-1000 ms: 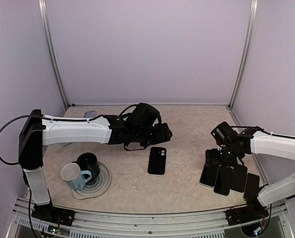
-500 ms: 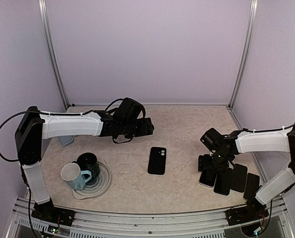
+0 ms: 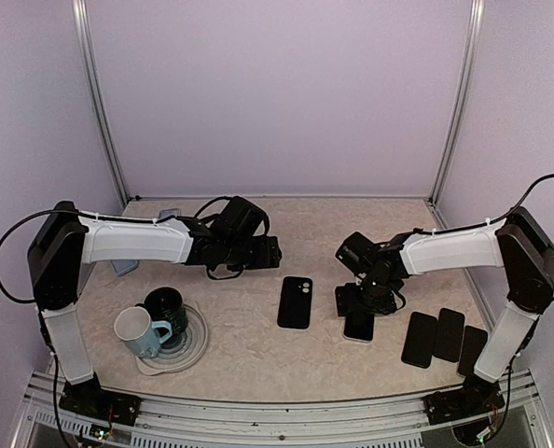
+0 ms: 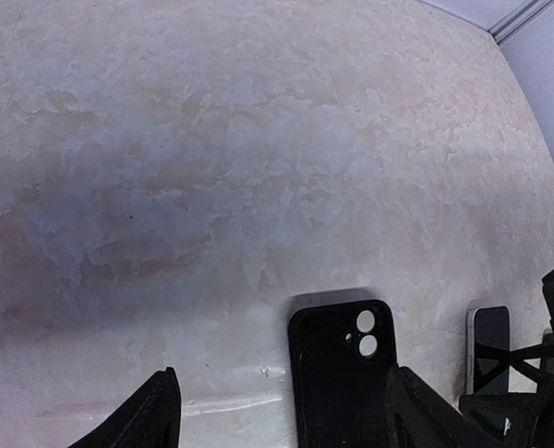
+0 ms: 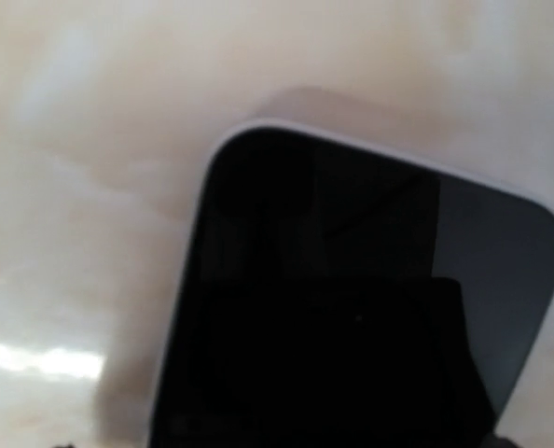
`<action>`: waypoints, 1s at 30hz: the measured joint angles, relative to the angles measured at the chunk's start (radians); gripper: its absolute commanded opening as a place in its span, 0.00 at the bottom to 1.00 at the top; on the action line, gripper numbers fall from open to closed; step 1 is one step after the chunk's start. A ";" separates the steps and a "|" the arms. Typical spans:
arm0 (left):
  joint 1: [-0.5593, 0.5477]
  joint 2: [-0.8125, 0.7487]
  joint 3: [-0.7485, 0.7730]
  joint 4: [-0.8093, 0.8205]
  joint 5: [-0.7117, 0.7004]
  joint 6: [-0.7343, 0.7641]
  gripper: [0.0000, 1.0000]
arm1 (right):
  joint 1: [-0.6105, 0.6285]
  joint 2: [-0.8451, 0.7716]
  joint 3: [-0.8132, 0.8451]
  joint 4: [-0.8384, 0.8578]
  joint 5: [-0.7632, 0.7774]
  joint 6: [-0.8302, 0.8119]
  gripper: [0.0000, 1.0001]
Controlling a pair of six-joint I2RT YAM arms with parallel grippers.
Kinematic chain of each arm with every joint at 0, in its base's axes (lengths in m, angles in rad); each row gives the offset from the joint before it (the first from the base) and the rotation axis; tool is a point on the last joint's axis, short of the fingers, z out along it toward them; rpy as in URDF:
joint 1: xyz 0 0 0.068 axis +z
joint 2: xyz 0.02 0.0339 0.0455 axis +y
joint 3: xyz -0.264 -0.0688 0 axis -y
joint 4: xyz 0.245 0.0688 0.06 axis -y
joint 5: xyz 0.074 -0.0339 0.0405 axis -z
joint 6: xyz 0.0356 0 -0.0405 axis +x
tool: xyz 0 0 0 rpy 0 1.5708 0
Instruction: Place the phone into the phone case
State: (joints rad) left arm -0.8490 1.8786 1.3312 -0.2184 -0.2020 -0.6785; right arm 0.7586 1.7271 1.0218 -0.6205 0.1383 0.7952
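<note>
The black phone case [image 3: 295, 301] lies flat at the table's middle, camera holes at its far end; it also shows in the left wrist view [image 4: 342, 373]. My left gripper [image 3: 275, 250] hovers open and empty just behind and left of the case, and the left wrist view [image 4: 291, 420] shows the case between its spread fingers. My right gripper [image 3: 361, 301] is right of the case, open just over a dark-screened phone [image 3: 359, 327] with a silver rim. That phone fills the right wrist view [image 5: 352, 308], where the fingers are hidden, and shows in the left wrist view [image 4: 488, 336].
Three more dark phones [image 3: 419, 338] [image 3: 450, 334] [image 3: 473, 350] lie in a row at the front right. A white-and-blue mug [image 3: 135, 329] and a black mug [image 3: 168, 306] stand on a grey round plate [image 3: 195, 347] at the front left. A small bluish object [image 3: 123, 266] lies by the left wall.
My right gripper has moved left from the phone row toward the case, bringing one phone with it. My left arm has drawn back to the left, away from above the case.
</note>
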 measured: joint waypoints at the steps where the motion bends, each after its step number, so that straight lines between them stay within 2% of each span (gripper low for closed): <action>1: 0.001 0.000 -0.010 0.000 0.001 0.002 0.72 | 0.005 0.005 0.009 -0.002 -0.003 -0.007 0.98; 4: 0.002 0.000 -0.038 0.000 0.010 0.010 0.66 | 0.013 0.007 0.025 -0.029 -0.004 -0.020 0.99; 9: 0.002 0.000 -0.077 0.000 0.058 0.043 0.49 | 0.013 -0.019 0.027 -0.097 0.023 -0.011 0.99; 20: -0.004 0.031 -0.098 -0.007 0.147 0.111 0.25 | 0.005 0.047 0.042 -0.052 0.005 -0.004 0.95; 27: -0.032 0.094 -0.106 -0.015 0.208 0.138 0.20 | 0.004 0.064 0.060 -0.038 -0.002 -0.025 0.76; 30: -0.048 0.114 -0.106 -0.009 0.238 0.149 0.20 | 0.002 0.064 0.060 -0.031 -0.008 -0.058 0.73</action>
State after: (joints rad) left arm -0.8974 1.9926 1.2255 -0.2272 0.0357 -0.5293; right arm 0.7609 1.7916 1.0813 -0.6510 0.1299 0.7372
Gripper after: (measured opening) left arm 0.202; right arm 0.758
